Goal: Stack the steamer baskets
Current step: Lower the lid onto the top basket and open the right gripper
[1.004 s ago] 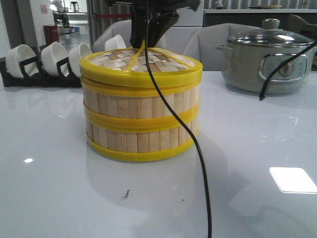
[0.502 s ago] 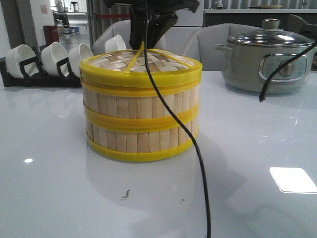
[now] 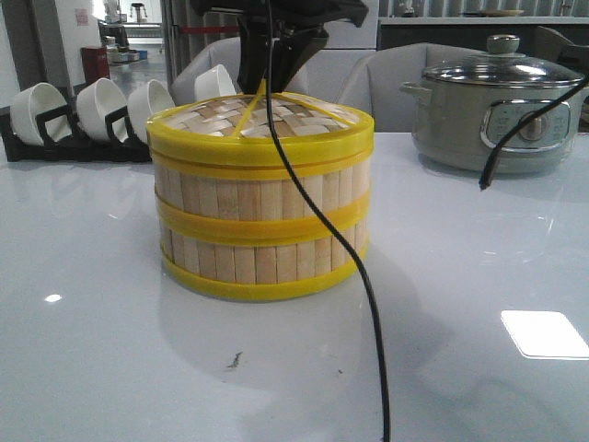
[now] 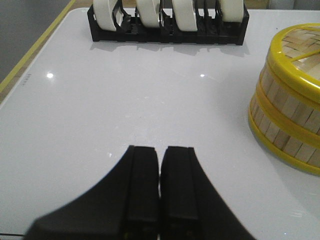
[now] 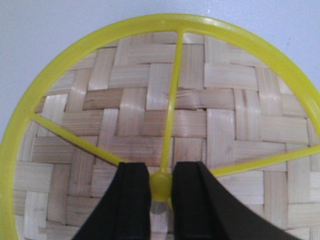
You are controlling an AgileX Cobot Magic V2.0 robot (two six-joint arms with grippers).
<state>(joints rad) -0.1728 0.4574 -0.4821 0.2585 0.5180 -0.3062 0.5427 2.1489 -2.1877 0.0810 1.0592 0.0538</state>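
The baskets [image 3: 261, 198] are sitting stacked, one on the other, mid-table [image 3: 479, 276], with a woven lid [image 3: 262, 124] capping them. The right gripper [image 5: 160, 192] is hanging over the lid's centre, its jaws closing narrowly around the small yellow knob [image 5: 160, 189] where the spokes meet; whether the pads are actually pressing it I cannot tell for sure. The left gripper [image 4: 160, 172] is hovering to the left of the stack, jaws pressed together, holding nothing. The bowl rack [image 3: 78, 124] is standing far left and the pot [image 3: 492, 115] far right. The baskets are likely light and fairly stiff, the plastic rims a little slippery. The knob suits lifting the lid; a basket itself is probably better taken by its rim.
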